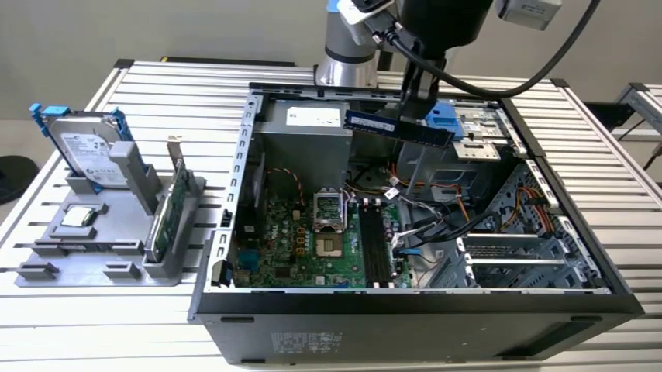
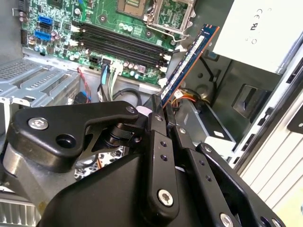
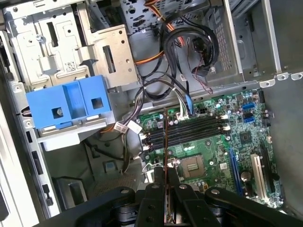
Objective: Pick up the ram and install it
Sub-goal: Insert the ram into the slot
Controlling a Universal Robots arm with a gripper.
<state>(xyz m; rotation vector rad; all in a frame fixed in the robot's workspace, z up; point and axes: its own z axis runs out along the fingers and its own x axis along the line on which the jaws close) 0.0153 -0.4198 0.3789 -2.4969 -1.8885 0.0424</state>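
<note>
The black end effector pinches the long, thin, bluish ram stick. I judge it should be kept level and parallel above the black motherboard slots.

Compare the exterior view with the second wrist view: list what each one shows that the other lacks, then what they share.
Exterior view: a silver hard drive and a green card standing in a grey holder beside the open case. Second wrist view: the gripper, its black fingers closed on the ram, seen close. Both: the ram held in the air, apart from the motherboard's black slots, not yet seated.
</note>
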